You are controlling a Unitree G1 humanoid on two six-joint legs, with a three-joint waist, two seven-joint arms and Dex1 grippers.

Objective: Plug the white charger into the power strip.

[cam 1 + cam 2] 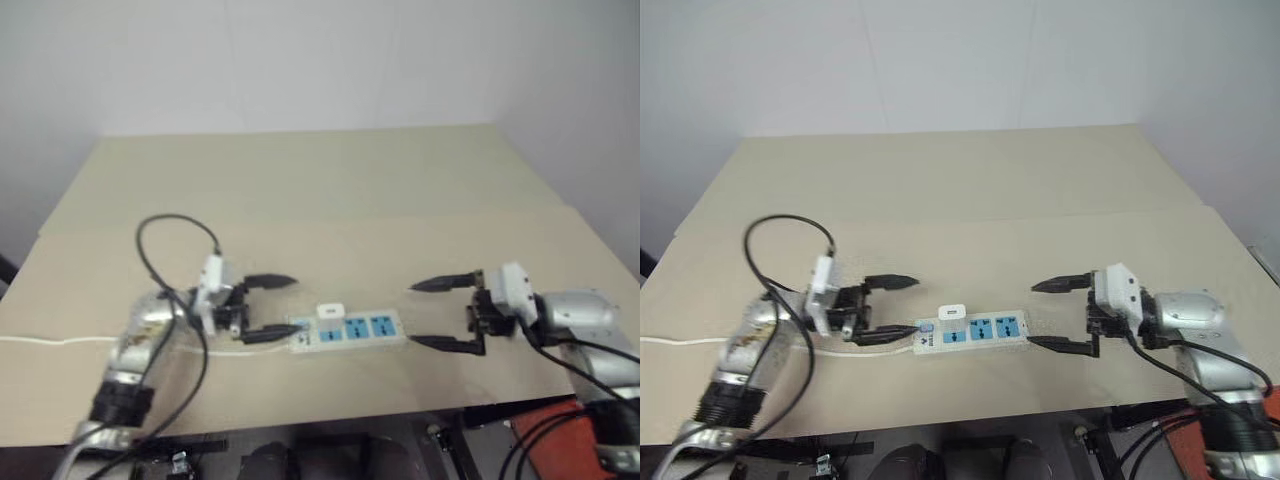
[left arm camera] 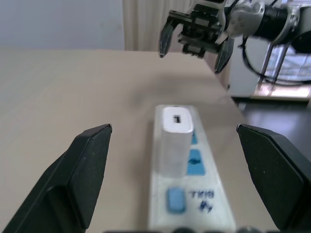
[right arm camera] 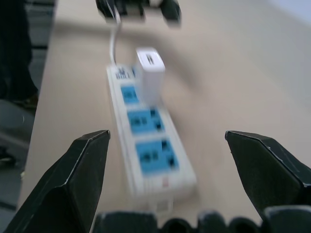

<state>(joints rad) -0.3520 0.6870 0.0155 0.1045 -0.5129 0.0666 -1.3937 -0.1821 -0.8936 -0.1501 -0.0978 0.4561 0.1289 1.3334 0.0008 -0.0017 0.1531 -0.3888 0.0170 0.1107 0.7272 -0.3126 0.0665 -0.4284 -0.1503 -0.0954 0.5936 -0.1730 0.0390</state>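
Head view: the strip lies flat on the tan worktop with the charger standing upright in its left-most socket; the left tool and right tool sit at either end, both spread wide and holding nothing. Left wrist view: the charger stands in the strip between wide black fingers. Right wrist view: strip with charger at its far end.

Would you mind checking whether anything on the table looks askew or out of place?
Nothing stands out. The white charger stands upright in the power strip, which lies flat on the table.
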